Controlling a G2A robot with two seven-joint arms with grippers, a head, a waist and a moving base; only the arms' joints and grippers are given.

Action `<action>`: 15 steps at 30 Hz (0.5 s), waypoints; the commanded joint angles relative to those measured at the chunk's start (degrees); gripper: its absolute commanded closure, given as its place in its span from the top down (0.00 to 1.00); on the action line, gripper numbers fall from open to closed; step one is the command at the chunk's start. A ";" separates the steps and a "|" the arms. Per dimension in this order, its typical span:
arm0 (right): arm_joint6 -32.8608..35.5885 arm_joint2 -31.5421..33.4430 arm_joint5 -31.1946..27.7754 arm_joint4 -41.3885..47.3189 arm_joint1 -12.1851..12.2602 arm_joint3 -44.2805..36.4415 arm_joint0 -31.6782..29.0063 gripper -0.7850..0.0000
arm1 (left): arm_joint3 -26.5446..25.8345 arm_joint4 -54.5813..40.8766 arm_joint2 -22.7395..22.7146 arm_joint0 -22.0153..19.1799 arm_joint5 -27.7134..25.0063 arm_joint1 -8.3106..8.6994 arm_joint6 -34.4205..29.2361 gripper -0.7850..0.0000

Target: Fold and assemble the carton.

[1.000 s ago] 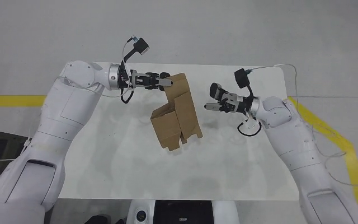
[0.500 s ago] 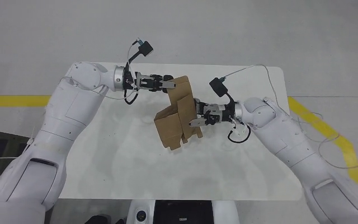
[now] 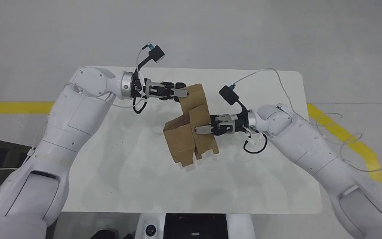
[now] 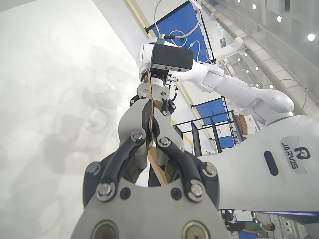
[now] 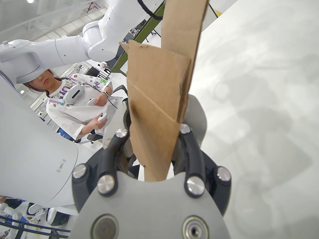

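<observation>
Cardboard like this is light and stiff only along its panels; it bends readily at the creases and dents if pinched hard, so my guess is that the best hold is on a flat flap edge, close to a fold line. The carton (image 3: 190,122) is held half-formed in the air above the middle of the table (image 3: 119,179), a touch toward 12 o'clock, its flaps splayed. The left gripper (image 3: 179,91) is clamped on the carton's edge at about 11 o'clock; the left wrist view shows both pads pressed tight on the thin board. The right gripper (image 3: 206,128) sits at the carton's 3 o'clock side with its jaws apart and a brown flap between them, not yet pinched as far as I can judge. A second ago that right gripper hung well clear, out toward 3 o'clock; it has since swung in to the flap. The carton has barely shifted, and the left gripper's hold at 11 o'clock is unchanged.
</observation>
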 commanded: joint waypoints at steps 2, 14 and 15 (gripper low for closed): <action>0.00 -1.19 0.00 1.11 0.19 0.15 0.78 0.00 | -0.31 -0.14 0.14 0.08 0.25 0.26 -0.25 0.00; 0.00 -4.01 0.00 5.61 0.27 1.76 2.93 0.00 | 2.59 -5.25 -2.94 -1.00 -0.55 0.73 0.91 1.00; -0.01 -3.95 0.00 6.50 0.23 2.44 2.88 0.00 | 2.96 -4.17 -3.26 -0.98 -0.97 0.78 2.14 1.00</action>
